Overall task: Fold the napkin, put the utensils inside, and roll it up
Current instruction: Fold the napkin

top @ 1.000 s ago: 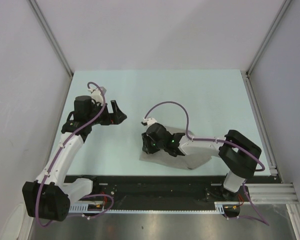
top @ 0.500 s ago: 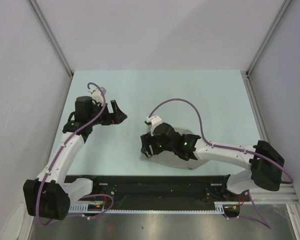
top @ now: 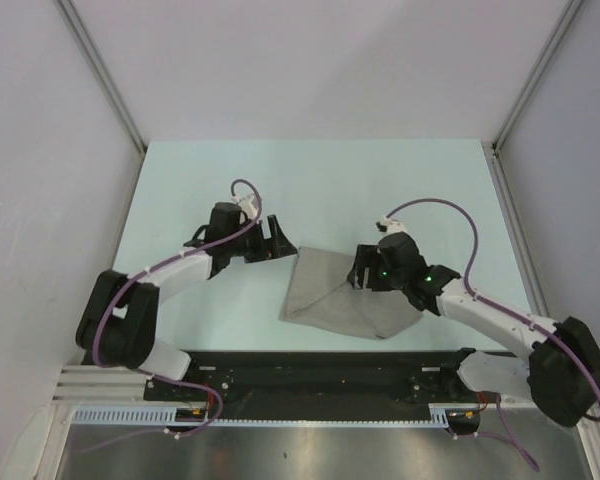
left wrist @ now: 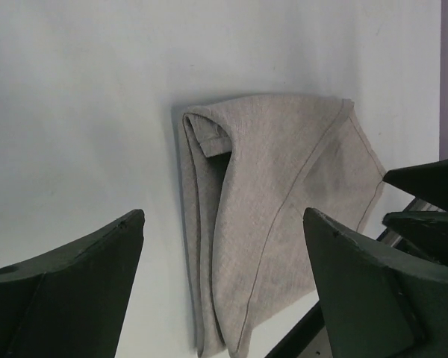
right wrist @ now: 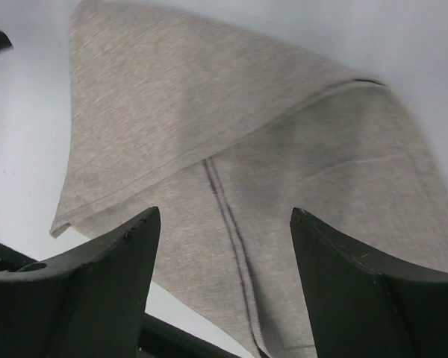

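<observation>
Near the front edge of the pale table (top: 400, 190): a plain grey napkin (top: 330, 300) lies flat, folded over on itself into a rough four-sided shape, between the two grippers.
Napkin layers: a top flap crosses the lower layer on a slant, and its hemmed edge shows as a thin line. In the left wrist view one side edge shows several stacked folds, with a small curl at a corner.
Napkin surroundings: bare table lies on its far and left sides. Its near edge is close to the black strip (top: 320, 360) along the table front.
Left gripper (top: 285, 240): its fingers are spread wide and hold nothing. It sits just beside the napkin's far left corner; it does not touch the cloth.
Left wrist view: the two dark fingers frame the napkin from either side, with table and cloth showing between them.
Right gripper (top: 358, 275): its fingers are spread apart and hold nothing, at the napkin's far right part.
Right wrist view: cloth fills most of the space between the fingers, with the slanted flap edge and a double stitched seam clearly visible. The fingertips do not rest on the cloth.
Left arm (top: 170, 270): white with black joints, reaching in from the near left.
Right arm (top: 490, 315): the same build, reaching in from the near right.
Walls (top: 310, 70): plain grey, on three sides.
</observation>
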You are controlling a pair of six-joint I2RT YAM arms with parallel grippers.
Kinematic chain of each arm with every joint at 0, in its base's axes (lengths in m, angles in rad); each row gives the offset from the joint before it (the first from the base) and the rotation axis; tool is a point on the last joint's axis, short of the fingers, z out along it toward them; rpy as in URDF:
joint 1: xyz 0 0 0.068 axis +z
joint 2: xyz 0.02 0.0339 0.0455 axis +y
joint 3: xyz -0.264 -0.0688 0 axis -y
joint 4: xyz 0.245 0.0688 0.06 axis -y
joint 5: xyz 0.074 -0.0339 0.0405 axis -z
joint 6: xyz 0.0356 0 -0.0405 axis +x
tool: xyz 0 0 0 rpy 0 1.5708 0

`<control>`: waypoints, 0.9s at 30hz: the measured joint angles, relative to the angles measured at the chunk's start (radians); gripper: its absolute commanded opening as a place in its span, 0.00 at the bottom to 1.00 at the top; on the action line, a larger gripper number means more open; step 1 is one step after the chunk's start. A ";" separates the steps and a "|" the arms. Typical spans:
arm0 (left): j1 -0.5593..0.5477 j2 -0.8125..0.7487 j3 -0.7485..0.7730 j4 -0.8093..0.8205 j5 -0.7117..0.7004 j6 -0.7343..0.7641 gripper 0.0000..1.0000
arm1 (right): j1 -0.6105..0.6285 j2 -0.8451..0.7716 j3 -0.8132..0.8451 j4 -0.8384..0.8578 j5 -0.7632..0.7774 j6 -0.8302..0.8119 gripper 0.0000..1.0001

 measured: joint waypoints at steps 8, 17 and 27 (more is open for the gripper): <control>-0.020 0.238 0.001 0.170 0.089 -0.061 0.83 | -0.202 -0.240 -0.123 -0.088 -0.060 0.059 0.80; -0.061 0.323 0.022 0.255 0.125 -0.080 0.40 | -0.310 -0.309 -0.140 -0.143 -0.124 0.060 0.80; -0.067 0.376 0.028 0.316 0.147 -0.105 0.00 | -0.315 -0.291 -0.143 -0.164 -0.139 0.068 0.80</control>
